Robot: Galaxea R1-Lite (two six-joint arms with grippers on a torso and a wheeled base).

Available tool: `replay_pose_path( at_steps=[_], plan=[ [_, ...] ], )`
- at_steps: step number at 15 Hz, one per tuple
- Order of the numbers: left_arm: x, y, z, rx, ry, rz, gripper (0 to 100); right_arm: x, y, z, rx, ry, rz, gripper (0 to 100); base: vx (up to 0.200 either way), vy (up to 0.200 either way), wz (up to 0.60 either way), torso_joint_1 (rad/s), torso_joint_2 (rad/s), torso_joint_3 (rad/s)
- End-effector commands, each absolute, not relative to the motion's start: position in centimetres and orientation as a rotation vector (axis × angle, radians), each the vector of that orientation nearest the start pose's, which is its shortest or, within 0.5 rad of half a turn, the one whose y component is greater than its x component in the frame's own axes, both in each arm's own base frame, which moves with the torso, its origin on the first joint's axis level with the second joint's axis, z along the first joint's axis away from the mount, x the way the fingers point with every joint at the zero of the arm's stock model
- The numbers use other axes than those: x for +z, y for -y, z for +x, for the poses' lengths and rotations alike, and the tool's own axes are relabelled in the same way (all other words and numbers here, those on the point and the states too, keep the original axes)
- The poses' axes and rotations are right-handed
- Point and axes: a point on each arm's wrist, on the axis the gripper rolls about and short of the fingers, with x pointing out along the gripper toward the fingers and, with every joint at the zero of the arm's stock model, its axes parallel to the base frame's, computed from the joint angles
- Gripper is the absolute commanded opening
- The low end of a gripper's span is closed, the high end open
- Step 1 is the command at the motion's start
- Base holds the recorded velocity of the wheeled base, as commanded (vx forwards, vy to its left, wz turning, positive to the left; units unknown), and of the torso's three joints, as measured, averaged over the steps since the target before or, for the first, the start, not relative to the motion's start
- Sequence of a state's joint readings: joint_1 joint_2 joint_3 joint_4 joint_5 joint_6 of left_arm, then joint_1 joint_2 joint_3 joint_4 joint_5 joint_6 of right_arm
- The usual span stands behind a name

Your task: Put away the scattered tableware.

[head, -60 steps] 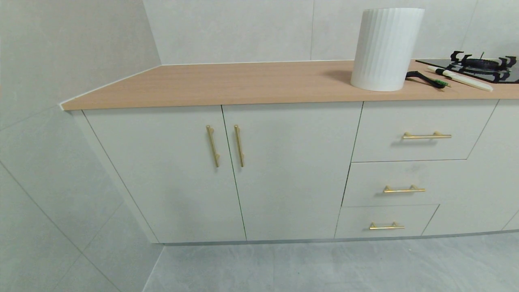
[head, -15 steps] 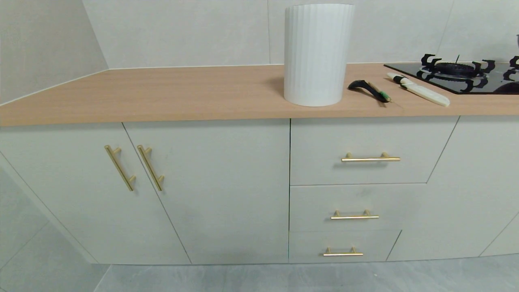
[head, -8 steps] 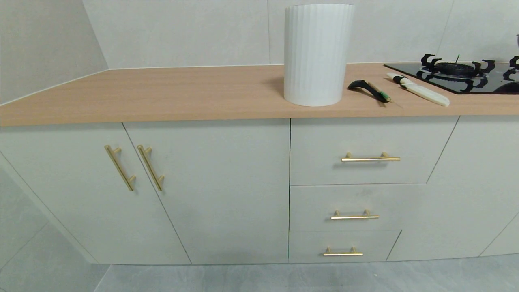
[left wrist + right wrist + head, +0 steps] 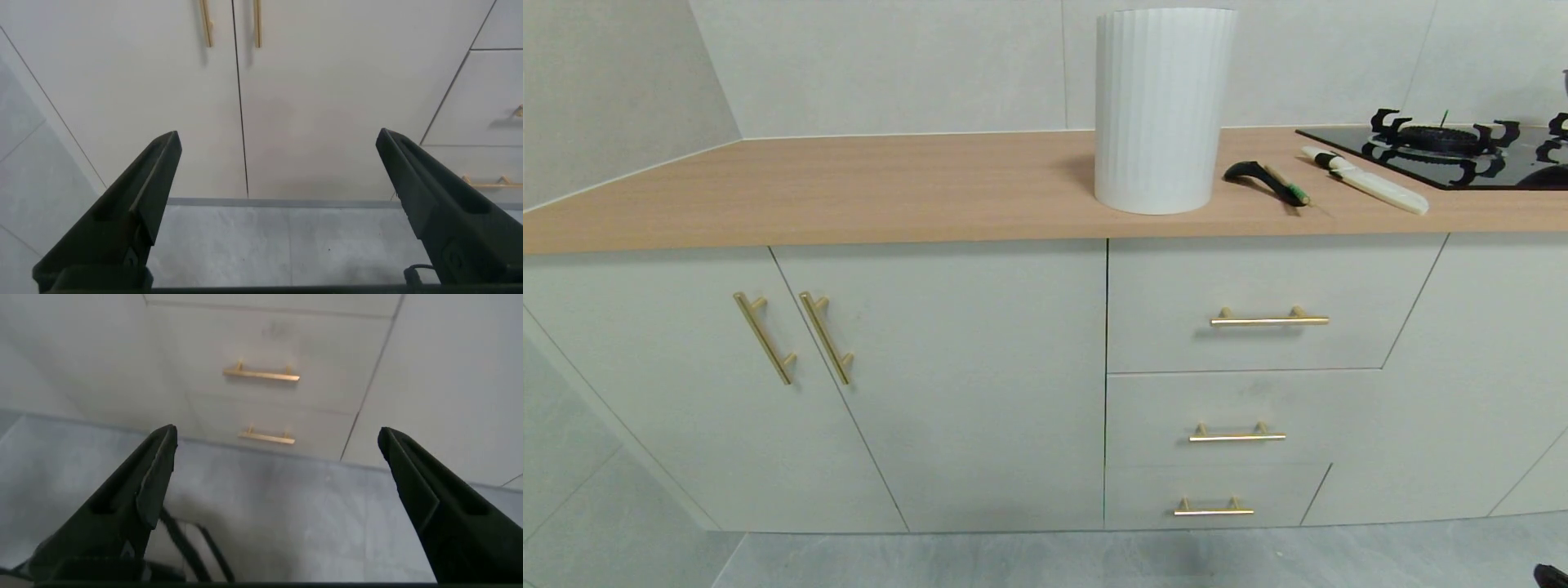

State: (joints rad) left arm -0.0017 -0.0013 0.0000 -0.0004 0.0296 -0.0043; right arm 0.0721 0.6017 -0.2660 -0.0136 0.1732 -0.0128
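Cabinetry [image 4: 980, 384] of flat, matte pale grey fills the wall below, with two doors on the nine o'clock side and a stack of three drawers [image 4: 1241, 408] on the three o'clock side. All of them are shut and each carries a slim brass bar handle [image 4: 1269, 319]. A long wood-grain countertop [image 4: 849, 188] lies on top, smooth and warm brown, backed by large pale wall tiles.

On the counter stands a tall white cylinder [image 4: 1160, 106], upright and ribbed with fine vertical flutes. It stands directly above the seam between the doors and the drawers. At three o'clock from it is a glossy black glass hob [image 4: 1347, 140] with black pan supports.

Between cylinder and hob lie the loose pieces. A white-bladed knife [image 4: 1368, 181] with a black collar lies flat, just beside the hob's edge. A curved black-handled utensil [image 4: 1262, 178] with a green tip lies near the cylinder, apart from it.

Low down over the grey tiled floor [image 4: 286, 245], the left gripper [image 4: 276, 137] faces the doors and the right gripper [image 4: 276, 431] faces the lower drawers. Each has its dark wedge-shaped fingers spread wide and holds nothing.
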Motion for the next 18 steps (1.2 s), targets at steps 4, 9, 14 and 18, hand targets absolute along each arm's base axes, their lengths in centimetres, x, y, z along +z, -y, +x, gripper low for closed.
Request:
replay_pose_path(
  at_steps=[4, 9, 14, 18],
  plan=[
    [7.6, -0.1, -2.3, 0.029, 0.002, -0.005, 100, 14.7, -2.1, 12.3, 0.308, -0.565, -0.001, 100, 0.0, 0.0, 0.0, 0.0, 0.0, 0.0],
    [7.5, -0.1, -2.3, 0.028, 0.0, -0.005, 100, 13.9, -3.5, 19.0, 0.324, -0.615, -0.008, 100, 0.0, 0.0, 0.0, 0.0, 0.0, 0.0],
    [7.6, -0.1, -2.3, 0.029, 0.002, -0.005, 100, 11.6, -4.9, 24.7, 0.329, -0.703, -0.015, 100, 0.0, 0.0, 0.0, 0.0, 0.0, 0.0],
    [7.5, -0.1, -2.3, 0.029, 0.0, -0.005, 100, 8.9, -5.4, 28.2, 0.323, -0.71, -0.017, 100, 0.0, 0.0, 0.0, 0.0, 0.0, 0.0]
  ],
)
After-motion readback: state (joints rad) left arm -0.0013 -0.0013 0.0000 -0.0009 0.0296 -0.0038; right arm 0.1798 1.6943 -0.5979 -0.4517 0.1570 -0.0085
